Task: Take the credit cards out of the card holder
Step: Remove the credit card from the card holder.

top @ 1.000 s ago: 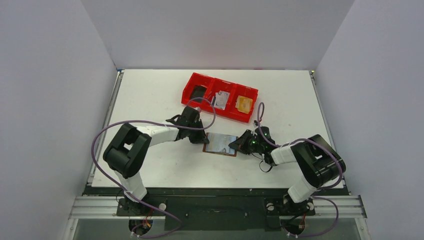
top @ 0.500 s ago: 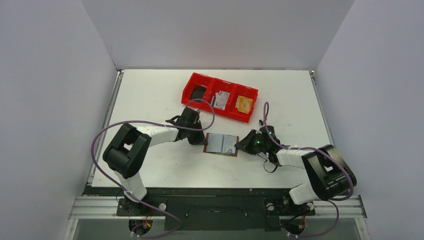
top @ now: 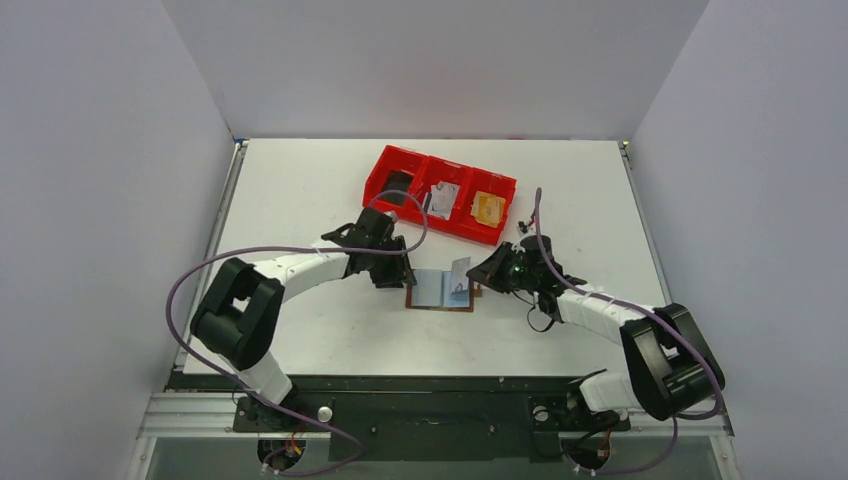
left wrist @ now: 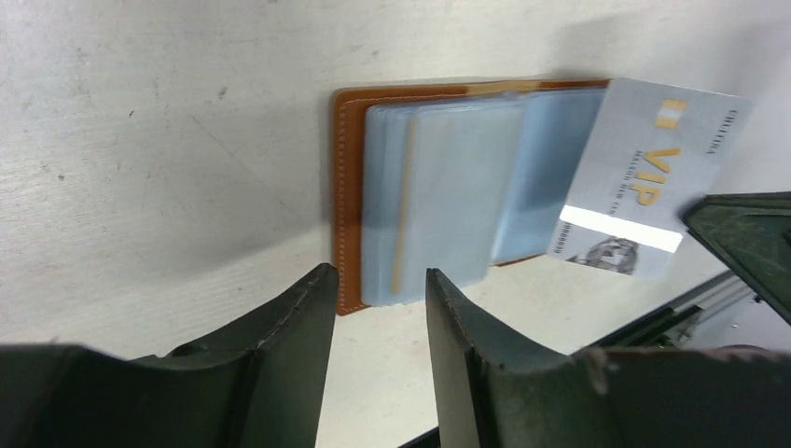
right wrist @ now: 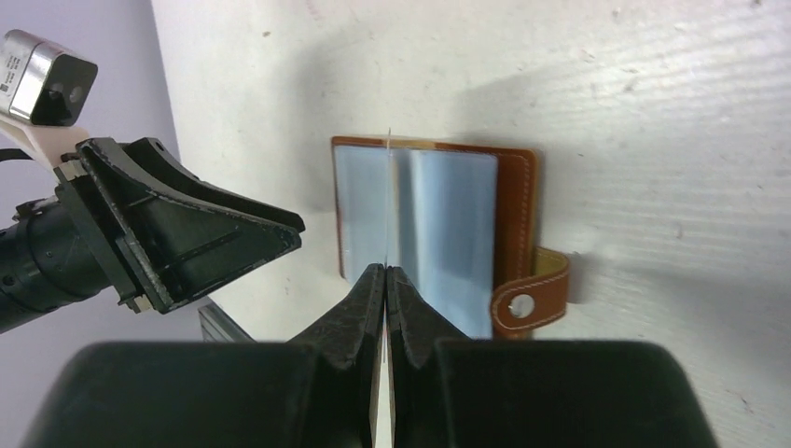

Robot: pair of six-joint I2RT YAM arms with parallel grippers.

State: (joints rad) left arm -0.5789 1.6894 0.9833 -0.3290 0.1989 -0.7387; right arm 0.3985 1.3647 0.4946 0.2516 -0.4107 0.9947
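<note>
The brown card holder (top: 432,291) lies open on the table, its clear bluish sleeves facing up (left wrist: 347,187). My right gripper (top: 482,276) is shut on a silvery light-blue credit card (left wrist: 644,187) marked VIP. The card stands on edge over the holder's right half and looks mostly out of its sleeve. In the right wrist view this card (right wrist: 388,187) shows only as a thin line between the shut fingers (right wrist: 386,273). My left gripper (left wrist: 378,280) stands open just off the holder's left edge, with nothing between its fingers. I see a tan-gold card in the red tray's right compartment.
A red three-compartment tray (top: 385,172) stands behind the holder and has small items in each compartment. The holder's snap strap (right wrist: 532,294) sticks out on its right side. The left gripper (right wrist: 177,233) sits close to the holder's left edge.
My left gripper has opened and backed a little off the holder's left edge. My right gripper has drawn the card up and to the right, and that arm has stretched out.
</note>
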